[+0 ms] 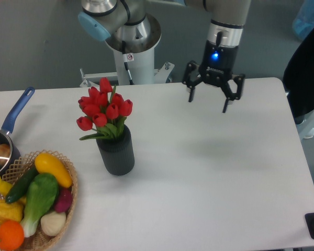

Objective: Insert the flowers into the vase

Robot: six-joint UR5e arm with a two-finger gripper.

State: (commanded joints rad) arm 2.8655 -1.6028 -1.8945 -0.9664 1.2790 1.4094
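Spread wide and gripping nothing, the jaws of the gripper hang above the far side of the white table, a blue light glowing on the wrist above them. Well apart to the left, the flowers, a bunch of red tulips with green leaves, stand upright in the vase, a dark grey ribbed cylinder on the tabletop; the stems are hidden inside, so how deep they sit cannot be told. Near the vase, at the table's front left corner, a wicker basket holds yellow, green, red, white and orange produce. Behind the basket, at the left edge, a blue-handled saucepan is partly cut off by the frame. What appears to be a person in dark clothing stands at right.
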